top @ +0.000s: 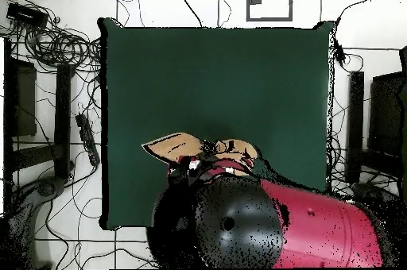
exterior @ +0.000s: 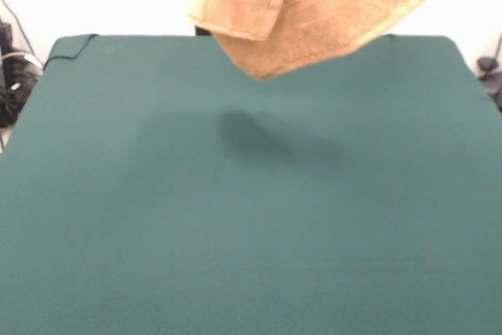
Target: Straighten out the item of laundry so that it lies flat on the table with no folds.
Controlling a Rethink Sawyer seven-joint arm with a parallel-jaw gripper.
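Note:
The tan-orange towel [exterior: 306,13] hangs in the air above the far middle of the green table [exterior: 251,233]. It is folded over itself, with one corner pointing down, and it casts a shadow on the cloth below. In the overhead view the towel [top: 176,146] shows bunched over the table [top: 215,76] near the robot's side. My gripper [top: 211,148] sits at the towel's top and is shut on it. The red and black arm [top: 302,227] reaches in from the bottom. In the front view the gripper is hidden above the towel.
Cables and dark equipment [top: 48,44] lie on the floor to the left of the table in the overhead view. More gear [top: 374,124] stands to its right. Black cables [exterior: 12,76] show at the left edge of the front view.

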